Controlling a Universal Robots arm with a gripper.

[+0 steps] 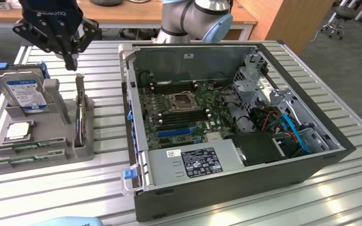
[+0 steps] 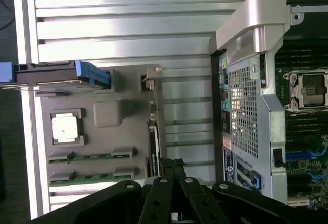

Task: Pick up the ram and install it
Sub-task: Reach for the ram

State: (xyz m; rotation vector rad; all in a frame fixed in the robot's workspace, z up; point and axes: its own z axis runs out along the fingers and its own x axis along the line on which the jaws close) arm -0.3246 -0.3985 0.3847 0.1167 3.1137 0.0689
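Right now I have the gripper [image 1: 71, 63] [image 2: 171, 163] hanging above the grey parts tray [image 1: 49, 165] [image 2: 102, 137], with its two fingers pressed together and nothing between them. In the wrist view the fingertips sit over one end of a thin dark board [image 1: 80, 113] [image 2: 152, 142] that stands on edge in its own slot along the tray's side nearest the computer case [image 1: 231, 188] [image 2: 246, 34].

The tray lies on the slatted metal table [image 1: 74, 200], just beside the case on the exterior view's left. I count these in it:
- A hard drive [image 1: 25, 92] [image 2: 56, 71] with a blue-and-white label stands upright at one end.
- A square silver processor [image 1: 19, 130] [image 2: 66, 129] lies flat in a recess next to it.
- The first ram stick [image 1: 33, 145] [image 2: 92, 157] and the second ram stick [image 1: 27, 158] [image 2: 89, 177], both green, stand on edge and parallel, each in its own holder at the other end. Both are apart from the gripper.

The case lies open on its side. Inside I see the green motherboard [image 1: 187, 125], an empty processor socket [image 1: 184, 101] [image 2: 310, 88], a labelled power supply [image 1: 193, 162] and blue cables [image 1: 294, 132].
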